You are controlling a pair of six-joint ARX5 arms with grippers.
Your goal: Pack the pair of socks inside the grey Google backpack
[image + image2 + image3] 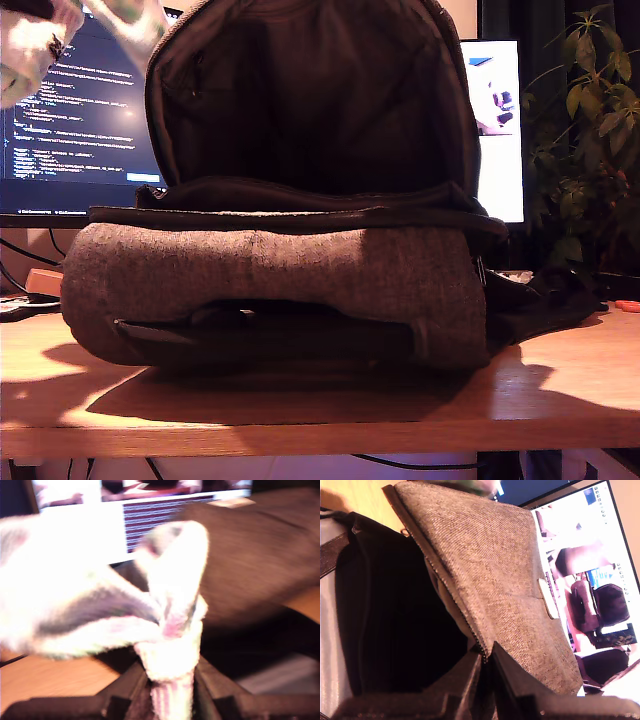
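1 backpack (pixel 270 275), 2 monitors (pixel 75 110) (perhaps), 1 sock bundle (pixel 100 610), 1 plant (pixel 585 150).

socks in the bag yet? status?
Not yet. Done: the grey backpack is unzipped, my second claw pinching its flap open. In hand: my first claw holds the socks aloft at the exterior view's upper left. Left: carry them over, drop inside.

Dim, backlit, blurred, blown-out whites.

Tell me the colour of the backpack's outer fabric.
Grey-brown weave on the backpack, clearest in the second wrist view.
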